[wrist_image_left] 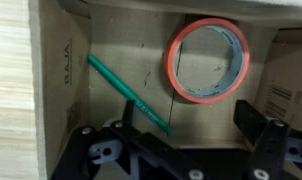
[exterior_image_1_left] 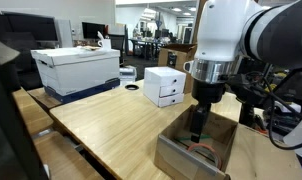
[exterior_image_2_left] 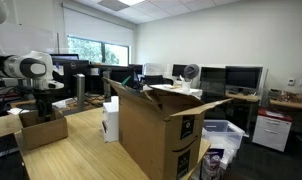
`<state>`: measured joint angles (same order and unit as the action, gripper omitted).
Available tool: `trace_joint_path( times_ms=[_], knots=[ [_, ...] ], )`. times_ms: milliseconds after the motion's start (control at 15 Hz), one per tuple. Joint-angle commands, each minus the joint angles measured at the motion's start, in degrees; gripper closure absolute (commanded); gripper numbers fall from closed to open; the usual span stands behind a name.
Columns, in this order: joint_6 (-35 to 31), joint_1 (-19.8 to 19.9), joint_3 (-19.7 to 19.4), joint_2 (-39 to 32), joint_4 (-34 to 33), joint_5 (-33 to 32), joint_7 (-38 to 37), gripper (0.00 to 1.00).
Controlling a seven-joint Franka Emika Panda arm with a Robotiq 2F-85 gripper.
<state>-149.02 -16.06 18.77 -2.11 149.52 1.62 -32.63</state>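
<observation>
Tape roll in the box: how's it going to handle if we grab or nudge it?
Tape roll lies flat on the box floor, so it should slide rather than roll. Hollow ring, probably light and fairly stiff. Smooth rim may slip.

Hardly any word or number can be read for certain. In the wrist view, the low carton carries a short line of dark capital letters on its left flap. The letters are turned sideways and spell RAJA. Its right flap bears a barcode, which is illegible. In an exterior view, the tall cardboard box standing on the table shows 2 black printed handling marks on its side. Only their shapes can be made out, with no lettering.
</observation>
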Motion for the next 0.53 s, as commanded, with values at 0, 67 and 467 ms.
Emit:
trace_joint_path(
  times_ms=[0,67,467],
  knots=[
    [-1.7,-0.8,-1.1,-1.7,-0.1,-1.6,-1.3,0.0],
    [-1.7,-0.9,-1.3,-1.9,-0.2,-1.7,-1.3,0.0],
    [-1.7,-1.4,-1.9,-3.1,-0.6,-1.9,-1.2,0.0]
  ],
)
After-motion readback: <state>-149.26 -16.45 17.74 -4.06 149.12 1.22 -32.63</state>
